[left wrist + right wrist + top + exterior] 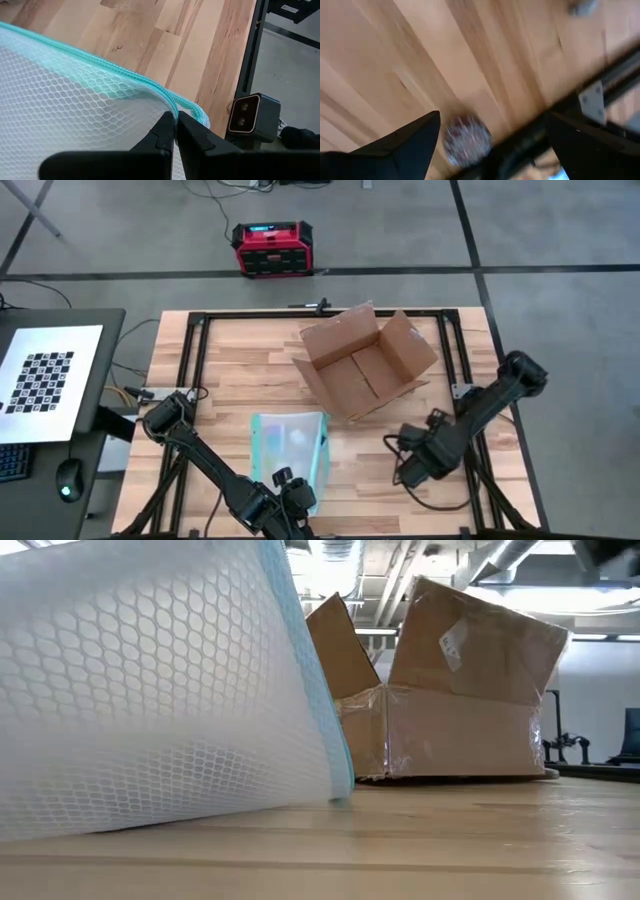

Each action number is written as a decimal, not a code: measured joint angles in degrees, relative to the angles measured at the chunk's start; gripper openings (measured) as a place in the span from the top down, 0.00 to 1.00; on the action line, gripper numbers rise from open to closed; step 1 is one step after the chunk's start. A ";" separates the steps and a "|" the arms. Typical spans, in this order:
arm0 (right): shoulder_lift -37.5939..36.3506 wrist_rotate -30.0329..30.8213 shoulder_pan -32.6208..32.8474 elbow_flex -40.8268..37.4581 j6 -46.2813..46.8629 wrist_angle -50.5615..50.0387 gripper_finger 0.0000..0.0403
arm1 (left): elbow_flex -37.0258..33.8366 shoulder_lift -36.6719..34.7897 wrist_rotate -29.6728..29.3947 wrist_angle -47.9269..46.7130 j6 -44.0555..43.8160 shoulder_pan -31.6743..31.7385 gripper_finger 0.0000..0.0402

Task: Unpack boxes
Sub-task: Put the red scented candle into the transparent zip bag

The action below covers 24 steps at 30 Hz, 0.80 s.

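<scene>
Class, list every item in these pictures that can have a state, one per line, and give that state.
Plain brown corrugated cardboard box: flaps open, resting on the table.
Clear teal-edged mesh plastic pouch: lying outside the box, its corner pinched.
Left end effector: shut on the pouch's teal edge.
Right end effector: open, holding nothing, above the table.
Red and black radio: switched on, on the floor.

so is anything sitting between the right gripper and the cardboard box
Nothing visible. In the high view the right gripper, open, hovers over the table in front of the cardboard box. The mesh pouch lies off to the side, pinched by the left gripper.
</scene>
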 joint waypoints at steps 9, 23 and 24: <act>-4.50 -16.06 1.32 -15.01 1.06 6.66 0.14 | 0.00 0.00 0.04 0.07 -0.44 0.00 1.00; -12.78 -19.83 2.81 -28.46 8.85 25.96 0.14 | 0.00 0.00 0.07 0.07 -0.95 0.00 1.00; -12.67 -19.81 2.81 -29.54 9.15 28.77 0.14 | 0.00 0.00 0.07 0.07 -0.96 0.00 1.00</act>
